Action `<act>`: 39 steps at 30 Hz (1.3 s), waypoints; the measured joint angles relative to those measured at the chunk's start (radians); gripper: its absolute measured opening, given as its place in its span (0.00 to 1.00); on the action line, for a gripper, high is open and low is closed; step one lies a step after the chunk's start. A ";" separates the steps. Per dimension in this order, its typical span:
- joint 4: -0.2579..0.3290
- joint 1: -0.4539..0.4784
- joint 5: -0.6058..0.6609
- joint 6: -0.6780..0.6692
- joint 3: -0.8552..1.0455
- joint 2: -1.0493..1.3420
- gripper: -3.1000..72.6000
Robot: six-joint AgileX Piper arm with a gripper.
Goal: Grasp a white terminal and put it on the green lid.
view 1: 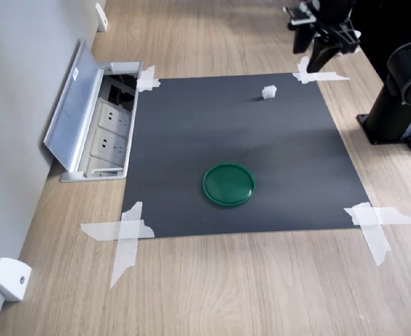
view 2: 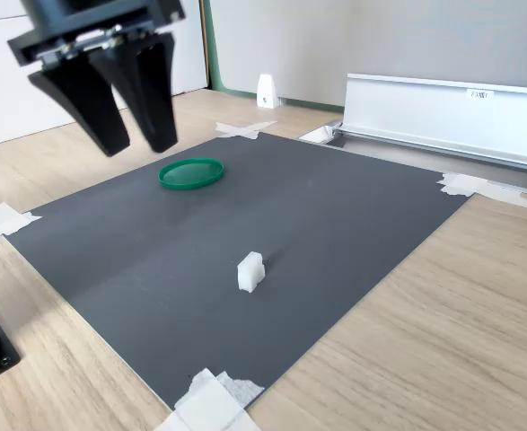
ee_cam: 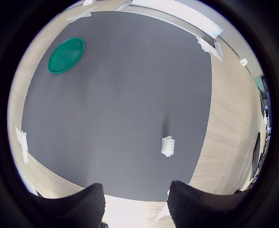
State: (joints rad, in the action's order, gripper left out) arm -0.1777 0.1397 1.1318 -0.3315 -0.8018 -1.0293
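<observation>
My claw (view 2: pixel 128 139) hung high at the upper left in the second exterior view, its two dark fingers (view 2: pixel 92 103) pointing down with only a narrow gap at the tips, gripping nothing and touching nothing. In the wrist view the finger ends sat apart with bare table between them, so I read it as released, though not spread wide.

Going left to right in the second exterior view: the claw at upper left, then the lid (view 2: pixel 191 172) flat on the mat beyond it, then the terminal (view 2: pixel 250 271) nearer the camera, standing alone on the mat, well apart from the lid. In the first exterior view the terminal (view 1: pixel 269 92) lay near the mat's far right corner, just short of the taped corner (view 1: pixel 314 75) under the claw (view 1: pixel 321 52), while the lid (view 1: pixel 228 185) sat towards the near edge.

What the coming move turned on: in the wrist view the terminal (ee_cam: pixel 168 146) lay just ahead of the fingers, nearer one of them than the midline, its longer side running roughly along my line of approach. I judged I needed to advance a little, shift sideways to centre it, then descend. The lid (ee_cam: pixel 66 55) was far across the mat from there.
</observation>
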 joint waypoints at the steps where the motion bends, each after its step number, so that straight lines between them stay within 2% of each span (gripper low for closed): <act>1: 0.004 0.025 0.000 -0.012 -0.004 -0.009 0.82; 11: 0.083 0.326 -0.075 -0.311 -0.009 -0.101 0.83; 17: 0.178 0.485 -0.163 -0.470 -0.009 -0.204 0.83; 24: 0.279 0.511 -0.221 -0.574 -0.009 -0.332 0.83; 29: 0.288 0.511 -0.291 -0.620 -0.010 -0.403 0.83; 35: 0.294 0.511 -0.309 -0.632 -0.010 -0.466 0.83; 39: 0.327 0.511 -0.314 -0.648 -0.010 -0.498 0.83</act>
State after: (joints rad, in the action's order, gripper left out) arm 0.1488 0.6512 0.8180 -0.9798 -0.8117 -1.5275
